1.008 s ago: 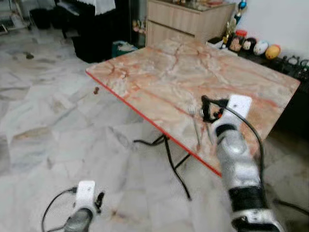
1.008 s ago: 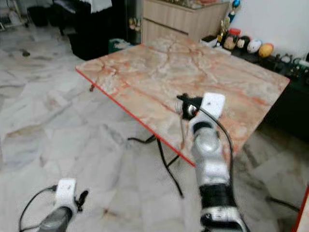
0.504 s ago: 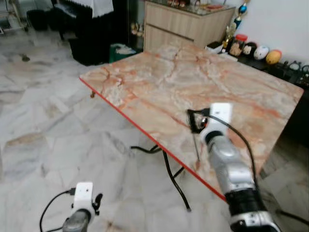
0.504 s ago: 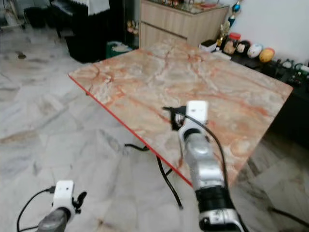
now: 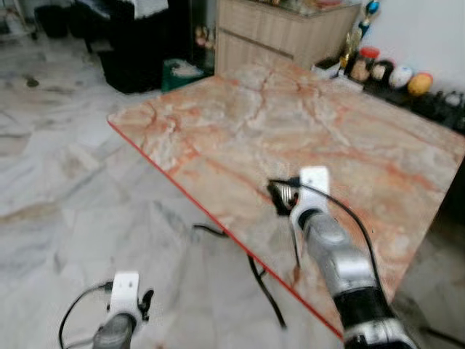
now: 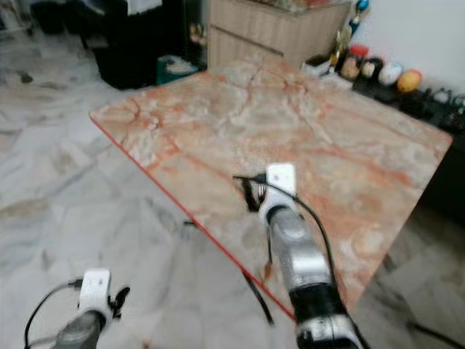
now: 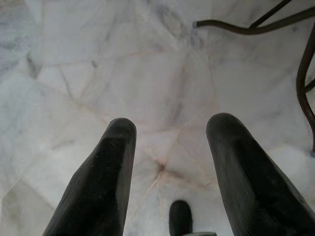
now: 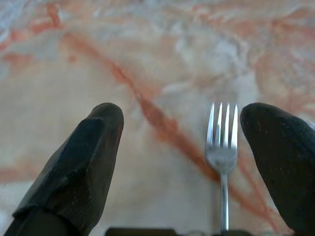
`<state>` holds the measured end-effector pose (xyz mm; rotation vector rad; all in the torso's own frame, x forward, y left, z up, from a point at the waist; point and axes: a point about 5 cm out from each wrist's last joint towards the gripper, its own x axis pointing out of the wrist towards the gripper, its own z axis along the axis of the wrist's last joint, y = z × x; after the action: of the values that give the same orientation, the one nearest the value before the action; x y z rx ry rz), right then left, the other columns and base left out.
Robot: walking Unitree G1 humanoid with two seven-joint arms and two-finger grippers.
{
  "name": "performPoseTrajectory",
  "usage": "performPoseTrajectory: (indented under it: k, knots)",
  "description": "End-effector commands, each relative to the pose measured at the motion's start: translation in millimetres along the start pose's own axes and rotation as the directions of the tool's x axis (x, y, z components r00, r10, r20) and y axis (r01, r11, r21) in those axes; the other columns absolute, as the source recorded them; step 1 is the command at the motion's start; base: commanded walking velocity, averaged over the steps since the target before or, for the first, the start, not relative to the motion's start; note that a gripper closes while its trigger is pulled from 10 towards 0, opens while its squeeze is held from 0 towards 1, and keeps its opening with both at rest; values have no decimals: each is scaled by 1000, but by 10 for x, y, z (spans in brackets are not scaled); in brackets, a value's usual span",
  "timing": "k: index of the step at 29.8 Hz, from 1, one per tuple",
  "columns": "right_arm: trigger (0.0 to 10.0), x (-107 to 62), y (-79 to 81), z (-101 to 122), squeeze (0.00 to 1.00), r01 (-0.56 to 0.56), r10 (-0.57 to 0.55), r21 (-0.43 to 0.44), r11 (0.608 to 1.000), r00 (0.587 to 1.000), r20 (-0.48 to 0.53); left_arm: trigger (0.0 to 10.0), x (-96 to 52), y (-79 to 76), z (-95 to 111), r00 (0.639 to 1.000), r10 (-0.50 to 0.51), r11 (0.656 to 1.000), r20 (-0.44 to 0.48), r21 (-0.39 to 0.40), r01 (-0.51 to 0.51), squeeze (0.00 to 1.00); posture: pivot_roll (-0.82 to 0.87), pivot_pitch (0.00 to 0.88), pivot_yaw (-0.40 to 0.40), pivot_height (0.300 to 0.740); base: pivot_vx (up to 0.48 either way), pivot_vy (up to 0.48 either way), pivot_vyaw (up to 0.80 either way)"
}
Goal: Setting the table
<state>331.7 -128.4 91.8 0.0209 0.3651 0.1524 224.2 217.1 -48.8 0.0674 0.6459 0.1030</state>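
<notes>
A silver fork (image 8: 222, 152) lies flat on the pink marble table (image 5: 240, 123), close to the red front edge. My right gripper (image 8: 184, 118) hovers open just above it, tines pointing away between the fingers (image 8: 93, 147) and nearer one of them. In the left eye view the tines show between the right gripper's fingers and the thin handle of the fork (image 5: 293, 243) shows beside the arm. My left gripper (image 7: 172, 123) hangs open over the floor, holding nothing.
The table stands on thin black legs (image 5: 258, 273) over a pale marble floor (image 5: 65, 182). A wooden cabinet (image 5: 283, 40) stands behind it. A dark shelf with round colourful objects (image 5: 396, 73) runs along the far right. Black furniture (image 5: 138, 51) stands at the back left.
The head view has shifted. My right gripper has drifted left over the fork's tines, still open. The fork has stayed flat on the table. The left arm hangs as before.
</notes>
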Motion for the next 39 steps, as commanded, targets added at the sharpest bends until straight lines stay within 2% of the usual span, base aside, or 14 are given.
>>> performPoseTrajectory:
  k: [1,7,8,12,13,14,23,33,34,35,37,38,39]
  knots:
    - [10000,-7,-53,-76,0,18,-18,6,1000,999,-40,10000,-7,-42,-37,1000,-10,1000,-14,2,10,0,-14,0,-59,740,0,0,0]
    - [10000,22,-61,-150,0,45,-43,28,999,997,-66,10000,-5,-52,-33,1000,-13,1000,-13,3,13,0,-13,0,-59,740,0,0,0]
    - [10000,32,-58,-168,1000,50,-48,32,998,996,-71,10000,-5,-54,-33,1000,-14,1000,-13,3,14,0,-12,0,-59,740,0,0,0]
    - [10000,55,-13,-198,1000,43,-37,62,997,995,-94,10000,-3,-51,-27,1000,-12,1000,-11,3,12,0,-10,0,-61,740,0,0,0]
    - [10000,61,12,-217,553,28,-20,70,997,994,-105,10000,-2,-50,-24,1000,-11,1000,-12,3,11,0,-10,0,-60,740,0,0,0]
    - [10000,69,49,-252,0,5,4,73,997,992,-125,10000,0,-48,-21,1000,-9,1000,-12,3,9,0,-12,0,-60,740,0,0,0]
    - [10000,94,54,-284,0,13,-3,81,997,993,-120,10000,0,-50,-17,1000,-7,1000,-7,-2,7,0,-10,0,-59,740,0,0,0]
    - [10000,128,12,-252,0,42,-37,44,998,994,-107,10000,2,-55,-7,1000,-7,1000,-2,-3,7,0,-12,0,-58,740,0,0,0]
    - [2667,131,1,-248,0,53,-49,28,998,993,-104,10000,3,-55,-6,1000,-6,1000,-2,-3,6,0,-12,0,-57,740,0,0,0]
    - [0,132,0,-247,0,52,-50,21,998,993,-104,10000,3,-54,-4,1000,-6,1000,-2,-3,6,0,-11,0,-56,740,0,0,0]
    - [0,138,-4,-249,0,60,-58,18,998,993,-103,10000,4,-53,-3,1000,-6,1000,-2,-3,6,0,-11,0,-56,740,0,0,0]
    - [4039,138,-6,-249,0,63,-61,17,998,993,-104,10000,4,-52,-3,1000,-6,1000,-2,-3,6,0,-11,0,-56,740,0,0,0]
    - [5412,140,-8,-250,0,65,-63,15,998,992,-105,10000,4,-52,-3,1000,-6,1000,-2,-3,6,0,-11,0,-56,740,0,0,0]
